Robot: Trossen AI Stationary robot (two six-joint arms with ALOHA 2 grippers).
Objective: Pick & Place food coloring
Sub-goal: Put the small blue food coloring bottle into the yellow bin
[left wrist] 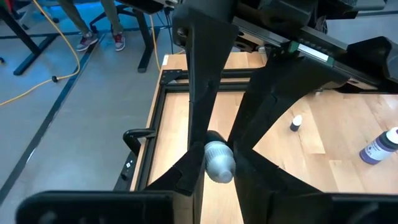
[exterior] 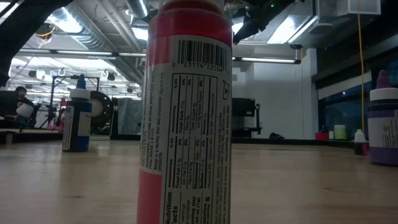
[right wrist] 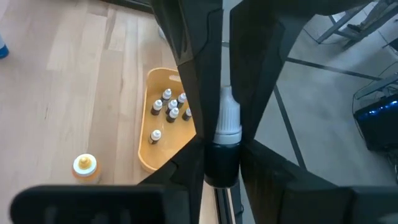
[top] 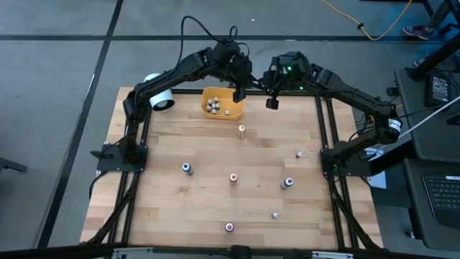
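Front edge of the wooden table [top: 165, 208]: the red bottle [top: 229, 227] stands upright right by the low camera, its label and barcode filling that view [exterior: 186, 112]. A small white-capped bottle [top: 274, 214] stands just behind it, toward the right.

Mid table, all upright and well apart:
- blue-capped bottle [top: 187, 168] on the left, also seen at [exterior: 78, 115]
- pink-capped bottle [top: 233, 178] in the centre
- purple bottle [top: 287, 183] on the right, also seen at [exterior: 382, 121]
- tiny white bottle [top: 300, 154] farther back on the right

Beyond these, the orange-capped bottle [top: 241, 129] stands alone, just in front of the yellow bin [top: 215, 92].

Far edge: the bin holds a cluster of bottles [top: 213, 106], about six, pale caps up, bunched in one half of it [right wrist: 169, 109].

The left gripper [top: 239, 92] hangs above the bin's right rim. Its fingers [left wrist: 193, 124] are clamped on a grey-capped bottle [left wrist: 219, 163], which is off the table.

The right gripper [top: 272, 101] hovers just to the right of the bin, near the black frame rail [top: 320, 122]. Its fingers [right wrist: 186, 74] are closed around a white-tipped bottle [right wrist: 227, 118], with the dropper tip pointing out between them. That bottle's body is dark, and its contents cannot be determined.
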